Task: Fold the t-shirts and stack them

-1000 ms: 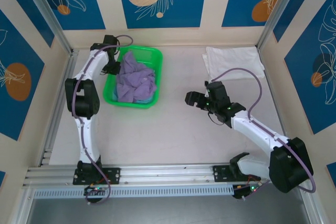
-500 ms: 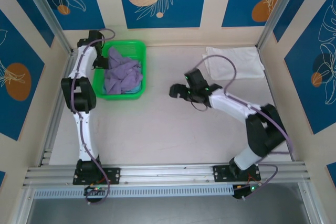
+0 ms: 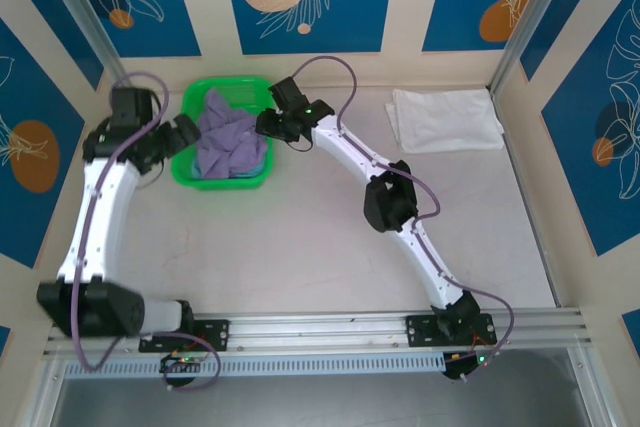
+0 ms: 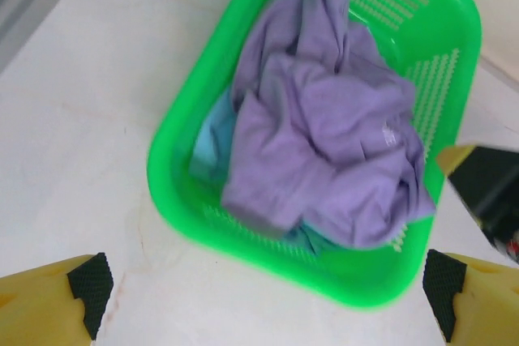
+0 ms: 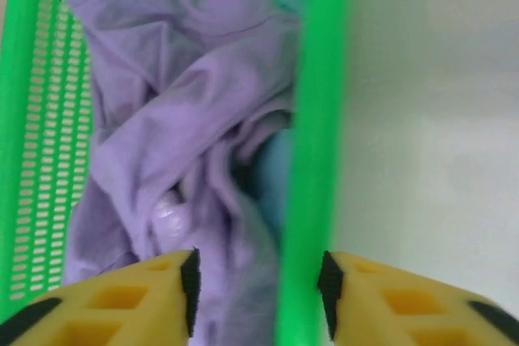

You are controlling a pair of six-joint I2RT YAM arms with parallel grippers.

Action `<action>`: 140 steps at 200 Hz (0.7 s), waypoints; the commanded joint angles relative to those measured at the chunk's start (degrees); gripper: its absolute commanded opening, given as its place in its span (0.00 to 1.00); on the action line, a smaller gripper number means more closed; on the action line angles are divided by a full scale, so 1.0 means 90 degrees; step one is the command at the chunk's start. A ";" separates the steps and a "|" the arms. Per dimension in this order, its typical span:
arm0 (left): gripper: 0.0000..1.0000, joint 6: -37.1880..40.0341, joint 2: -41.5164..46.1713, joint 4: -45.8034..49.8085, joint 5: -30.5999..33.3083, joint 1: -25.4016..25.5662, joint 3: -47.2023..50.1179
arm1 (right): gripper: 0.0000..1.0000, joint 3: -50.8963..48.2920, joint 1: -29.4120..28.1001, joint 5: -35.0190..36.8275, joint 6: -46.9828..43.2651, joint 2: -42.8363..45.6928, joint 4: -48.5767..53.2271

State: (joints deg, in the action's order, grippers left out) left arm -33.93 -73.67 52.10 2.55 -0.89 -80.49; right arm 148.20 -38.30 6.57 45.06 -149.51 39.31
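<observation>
Left fingers spread wide beside green basket; right fingers, half-closed, straddle its rim and lavender t-shirt, grip uncertain.

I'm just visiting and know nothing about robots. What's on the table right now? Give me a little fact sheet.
container: green basket, far left of the table
inside it: crumpled lavender t-shirt on top, light blue t-shirt beneath
outside it: white t-shirt, folded, far right
left gripper: open, beside the basket's left side
right gripper: fingers either side of the basket's right rim; grip unclear
</observation>
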 commanded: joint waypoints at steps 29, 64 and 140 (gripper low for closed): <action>1.00 -0.1196 0.1085 -0.0627 0.0392 -0.0190 0.1363 | 0.36 0.0672 -0.0026 -0.1121 0.0746 -0.0910 -0.0684; 0.98 -0.1240 0.0399 -0.0872 -0.0256 -0.0331 0.1037 | 0.30 0.0996 -0.0212 -0.1456 0.0964 -0.1252 -0.1542; 0.94 -0.0567 -0.3741 -0.0168 -0.1682 -0.0279 -0.2050 | 0.59 0.1220 -0.0346 -0.1742 0.1305 -0.1769 -0.3197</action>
State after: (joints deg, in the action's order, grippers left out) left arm -41.91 -98.15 45.15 -6.98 -3.25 -90.04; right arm 156.44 -41.21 -5.98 56.31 -165.27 16.43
